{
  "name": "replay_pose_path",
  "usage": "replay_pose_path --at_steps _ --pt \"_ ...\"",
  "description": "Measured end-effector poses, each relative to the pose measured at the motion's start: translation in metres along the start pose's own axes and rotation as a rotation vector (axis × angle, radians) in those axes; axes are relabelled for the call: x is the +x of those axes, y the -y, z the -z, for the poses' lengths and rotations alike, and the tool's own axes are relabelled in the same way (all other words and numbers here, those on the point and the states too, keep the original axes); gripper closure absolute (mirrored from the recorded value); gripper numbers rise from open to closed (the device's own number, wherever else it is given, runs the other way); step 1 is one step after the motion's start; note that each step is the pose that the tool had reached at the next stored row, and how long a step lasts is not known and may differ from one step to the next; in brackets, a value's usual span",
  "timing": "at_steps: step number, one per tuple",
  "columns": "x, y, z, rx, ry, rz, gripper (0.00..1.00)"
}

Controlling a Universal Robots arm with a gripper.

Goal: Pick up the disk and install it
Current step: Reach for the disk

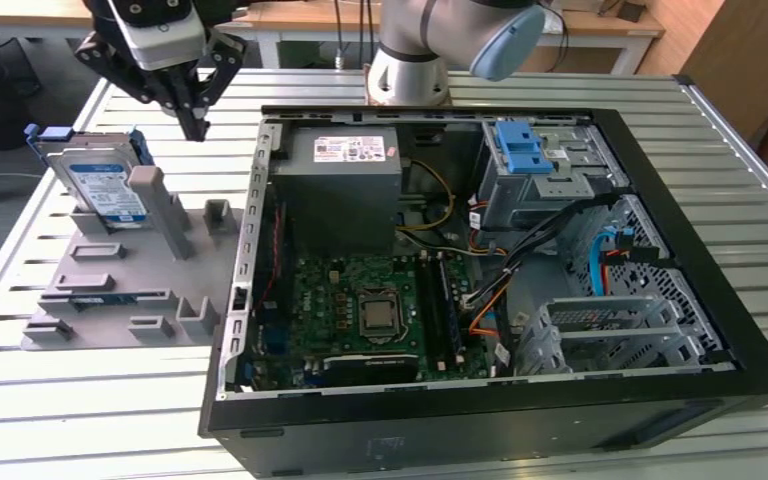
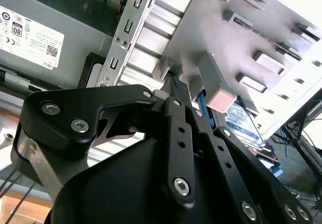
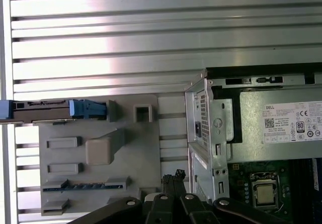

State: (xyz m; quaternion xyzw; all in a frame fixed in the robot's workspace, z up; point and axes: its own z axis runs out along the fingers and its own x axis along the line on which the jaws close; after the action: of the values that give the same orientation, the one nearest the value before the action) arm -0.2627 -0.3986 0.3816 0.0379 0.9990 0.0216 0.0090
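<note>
The counter (image 1: 758,170) was a metal top made of long ribbed slats. On it lay an open black computer case (image 1: 491,430). Just beside the case, toward the exterior view's left, lay a grey plastic fixture block (image 1: 117,305). The arm's base (image 1: 408,85) stood beyond the case.

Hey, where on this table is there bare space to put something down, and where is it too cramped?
Bare table slats lie open at the exterior view's lower left, bordering the grey fixture block, and along the exterior view's right of the computer case. Crowded: inside the case, and the narrow gap between fixture and case, by the hand.
</note>
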Motion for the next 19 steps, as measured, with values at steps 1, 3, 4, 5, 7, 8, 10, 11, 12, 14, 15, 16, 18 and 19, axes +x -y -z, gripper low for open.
replay_pose_path --at_steps 1,3,4,5,7,8,10,11,12,14,15,16,18,19 --pt "0.0003 0.0000 0.0000 0.0001 -0.0001 0.000 0.89" --pt "0.0007 0.0001 -0.0001 0.0000 -0.0002 0.000 0.89" --pt "0.0007 0.0001 -0.0001 0.0000 -0.0002 0.000 0.89" --pt "0.0007 0.0001 -0.0001 0.0000 -0.0002 0.000 0.89" --pt "0.0009 0.0001 -0.0001 0.0000 -0.0002 0.000 0.89" --pt "0.0013 0.0001 -0.0001 0.0000 -0.0001 0.000 0.89" --pt "0.0018 0.0002 -0.0001 0.0000 -0.0001 0.000 0.89" --pt "0.0020 0.0002 -0.0001 0.0000 -0.0001 0.000 0.89" --pt "0.0024 0.0002 -0.0001 0.0000 -0.0001 0.000 0.89" --pt "0.0029 0.0002 -0.0002 0.0000 -0.0001 0.000 0.89" --pt "0.0031 0.0002 -0.0002 0.0000 -0.0001 0.000 0.89" --pt "0.0035 0.0003 -0.0002 0.0000 -0.0001 0.000 0.89" --pt "0.0041 0.0003 -0.0003 0.0000 -0.0001 0.000 0.89" --pt "0.0045 0.0004 -0.0003 0.0001 -0.0002 0.000 0.89"
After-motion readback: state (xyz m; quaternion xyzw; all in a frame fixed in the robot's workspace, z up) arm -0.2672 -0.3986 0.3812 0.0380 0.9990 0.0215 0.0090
